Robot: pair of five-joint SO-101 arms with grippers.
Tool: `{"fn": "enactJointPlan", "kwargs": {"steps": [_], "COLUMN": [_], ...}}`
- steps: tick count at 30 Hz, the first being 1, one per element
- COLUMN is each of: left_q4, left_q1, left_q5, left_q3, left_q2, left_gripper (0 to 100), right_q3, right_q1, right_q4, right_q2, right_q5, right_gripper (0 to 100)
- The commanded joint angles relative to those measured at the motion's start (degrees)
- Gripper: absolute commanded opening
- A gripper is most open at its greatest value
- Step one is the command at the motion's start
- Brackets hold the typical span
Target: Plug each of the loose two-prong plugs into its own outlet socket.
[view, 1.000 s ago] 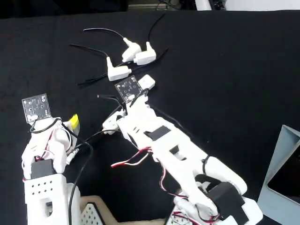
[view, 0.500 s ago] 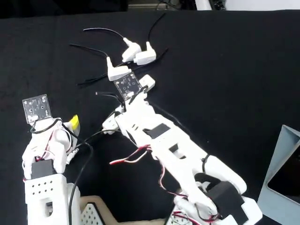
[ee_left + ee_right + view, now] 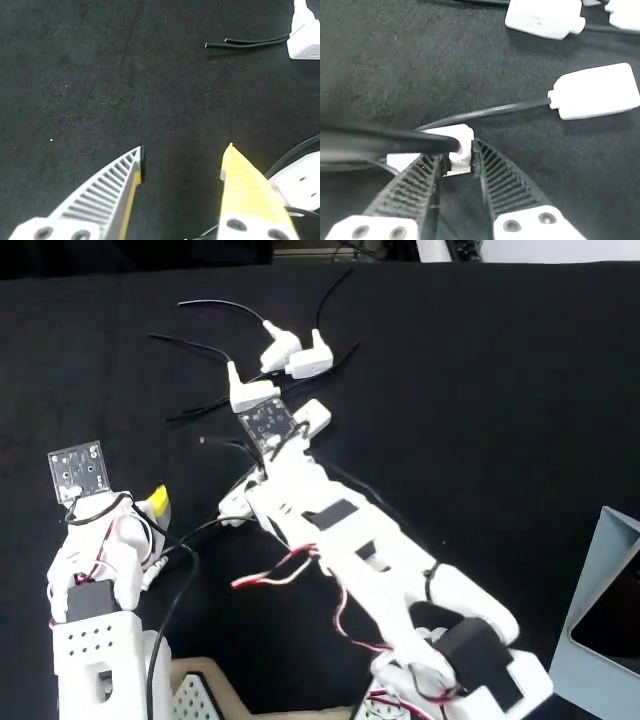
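Note:
My right gripper is shut on a small white two-prong plug with a black cord, held just above the black table. Beyond the plug lies a white outlet block on its own cord, and another white block lies farther off. From above, the right arm's wrist reaches the centre, next to a white block and short of the cluster of white pieces. My left gripper stays open over bare table at the near left, holding nothing.
A white piece with two slots lies just beside my left gripper's yellow finger. Loose black cords trail at the far side. A grey box stands at the right edge. The right half of the black mat is bare.
The right arm has edged farther away toward the cluster of white pieces, carrying the plug and dragging its cord along. The left arm has stayed still.

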Motion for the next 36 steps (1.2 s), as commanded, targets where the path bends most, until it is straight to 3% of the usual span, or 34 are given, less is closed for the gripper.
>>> {"fn": "enactJointPlan", "kwargs": {"steps": [1,9,15,36], "left_q4": [-1.1,-1.1,-1.1,-1.1], "left_q1": [-0.3,-0.4,-0.4,-0.4], "left_q5": [-0.6,-0.6,-0.6,-0.6], "left_q3": [-0.4,-0.3,-0.3,-0.3], "left_q2": [-0.6,-0.6,-0.6,-0.6], "left_gripper": [26,26,26,26], "right_q3": [-3.6,-3.8,-6.5,-14.9], "right_q1": [-0.3,-0.4,-2.8,-2.7], "right_q4": [-0.1,0.5,9.1,18.5], "right_q2": [2.1,2.9,2.9,2.9], "right_q5": [0.4,0.5,0.5,0.4], "right_gripper": [1.1,1.1,1.1,1.1]}}
